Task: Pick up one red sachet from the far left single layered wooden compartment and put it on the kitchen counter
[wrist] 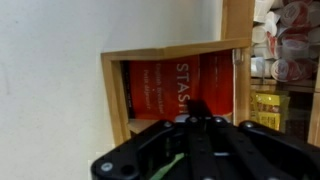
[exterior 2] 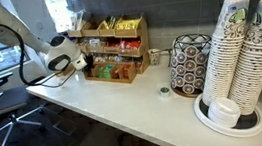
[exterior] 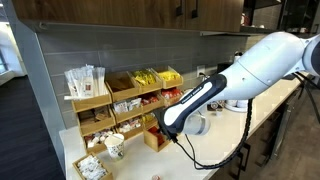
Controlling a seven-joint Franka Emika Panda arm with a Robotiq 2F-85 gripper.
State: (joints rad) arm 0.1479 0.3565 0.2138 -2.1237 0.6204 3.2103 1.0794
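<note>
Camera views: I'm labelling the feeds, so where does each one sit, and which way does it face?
Exterior view: high, angled down at the tiered shelves; the white arm reaches in from the right.
Exterior view: beside stacked paper cups, looking along the kitchen counter toward the arm.
Wrist view: looks down past the fingers into the wooden compartment of red sachets.
Both exterior views share the shelves and arm.

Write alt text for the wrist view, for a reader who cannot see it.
Flat red sachets with white lettering fill a light-wood box compartment at the centre. The dark robot gripper shows at the bottom edge, its tips over the sachets; it is nearly shut. White kitchen counter lies to the left, yellow packets to the right.
</note>
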